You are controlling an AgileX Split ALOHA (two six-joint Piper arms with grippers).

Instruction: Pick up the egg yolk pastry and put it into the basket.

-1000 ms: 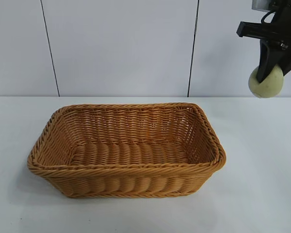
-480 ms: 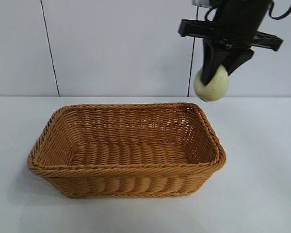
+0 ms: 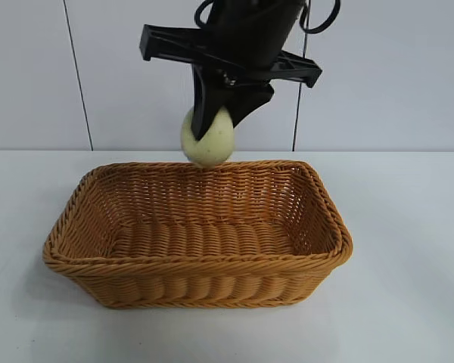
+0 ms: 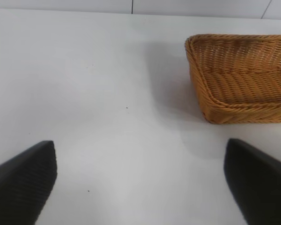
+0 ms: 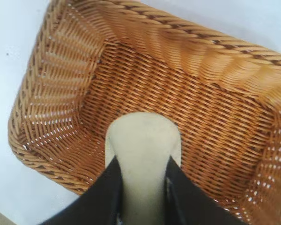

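right gripper point(image 3: 214, 130) clamped on the egg yolk pastry point(image 3: 209, 141), hanging in the air over the far rim of the basket point(image 3: 197, 261), a bit left of centre. Fingers cover the pastry's upper part, only the lower bulge shows from outside. Arm above the wrist is cut off at the top. Right wrist view: pastry point(image 5: 143, 143) pinched between two dark fingers point(image 5: 103, 194), basket floor point(image 5: 210, 126) directly below, basket's right end cut off. Left gripper point(image 4: 140, 183) parked low over the white table point(image 4: 93, 93), left of the basket, jaws wide apart, only the two finger tips in shot, rest out of frame
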